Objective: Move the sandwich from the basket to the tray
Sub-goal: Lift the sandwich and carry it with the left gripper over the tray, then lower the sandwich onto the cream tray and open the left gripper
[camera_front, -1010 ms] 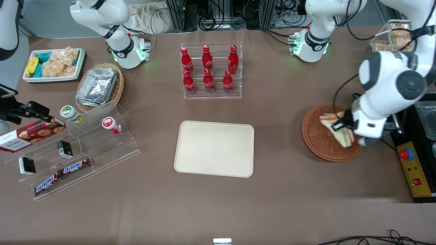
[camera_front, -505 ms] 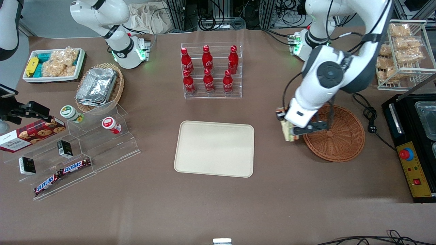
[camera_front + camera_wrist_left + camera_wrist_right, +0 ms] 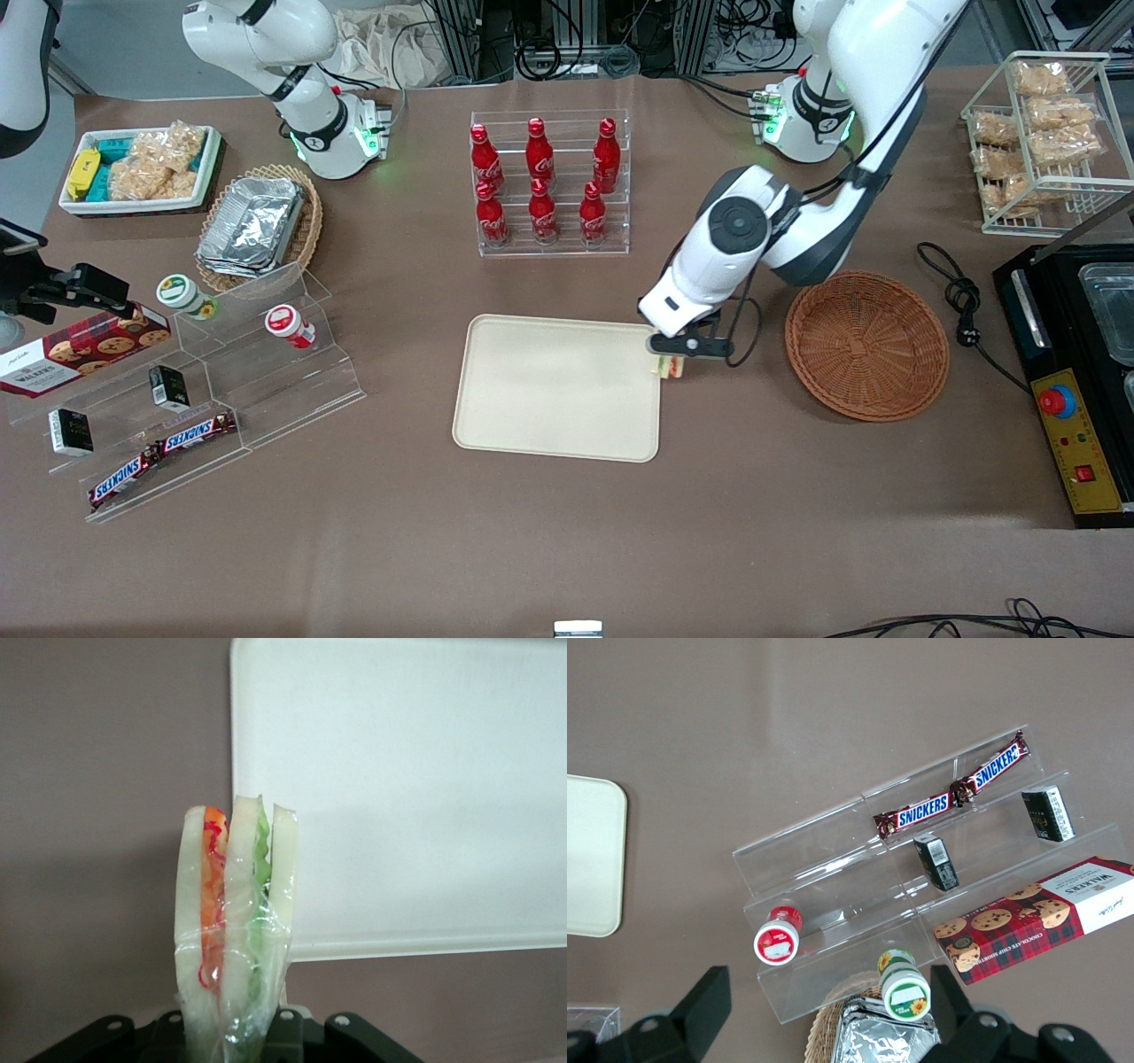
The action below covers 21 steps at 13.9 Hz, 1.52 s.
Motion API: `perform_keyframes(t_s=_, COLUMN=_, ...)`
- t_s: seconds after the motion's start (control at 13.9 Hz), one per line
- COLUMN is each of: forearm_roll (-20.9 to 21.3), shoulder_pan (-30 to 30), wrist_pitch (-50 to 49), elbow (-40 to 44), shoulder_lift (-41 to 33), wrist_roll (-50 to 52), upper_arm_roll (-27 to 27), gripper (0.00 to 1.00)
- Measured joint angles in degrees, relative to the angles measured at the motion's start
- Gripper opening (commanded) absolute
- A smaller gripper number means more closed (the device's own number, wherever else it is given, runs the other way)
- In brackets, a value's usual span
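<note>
Snickers bars (image 3: 950, 790) and a Walkers cookie box (image 3: 1035, 920) on the clear shelf, gripper (image 3: 671, 361) pinching the sandwich (image 3: 234, 930) tight, sandwich up in the air on its edge over the tray (image 3: 556, 387) rim nearest the basket (image 3: 866, 344), long side pointing away from the gripper

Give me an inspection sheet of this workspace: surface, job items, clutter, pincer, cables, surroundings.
Surface: brown tabletop, bare nearest the front camera.
Job's things: clear-wrapped triangular sandwich held upright over the cream rectangular plastic tray's edge; round reddish-brown wicker basket holds nothing.
Clutter: clear rack of red bottles, foil containers in a tan basket, acrylic snack steps, white wire rack.
Grippers: left pincer shut on the sandwich.
Cables: black cord beside the reddish-brown basket.
Surroundings: black control box with a red button.
</note>
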State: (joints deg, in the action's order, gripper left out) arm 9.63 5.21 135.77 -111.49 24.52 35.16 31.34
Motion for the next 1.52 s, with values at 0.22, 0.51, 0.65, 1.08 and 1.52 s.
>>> perform_keyframes(t_s=0.22, forearm_roll=4.85, shoulder_pan=0.18, wrist_pitch=0.82, elbow=4.02, shoulder_lift=5.8, wrist_roll=0.39, upper_arm_roll=-0.13, gripper=0.01)
perform_keyframes(t_s=0.51, forearm_roll=10.49, shoulder_pan=0.23, wrist_pitch=5.85, elbow=5.94, shoulder_lift=10.99, wrist_roll=0.97, upper_arm_roll=-0.22, gripper=0.05)
perform_keyframes(t_s=0.65, forearm_roll=10.83, shoulder_pan=0.4, wrist_pitch=6.33, elbow=6.86, shoulder_lift=12.16, wrist_roll=1.17, upper_arm_roll=-0.17, gripper=0.12)
perform_keyframes(t_s=1.08, forearm_roll=11.04, shoulder_pan=1.01, wrist_pitch=6.33, elbow=9.35, shoulder_lift=14.0, wrist_roll=4.07, upper_arm_roll=-0.15, gripper=1.0)
perform_keyframes(t_s=1.52, forearm_roll=11.72, shoulder_pan=0.32, wrist_pitch=5.93, elbow=11.59, shoulder_lift=10.81, wrist_roll=11.36, upper_arm_roll=-0.13, gripper=1.0)
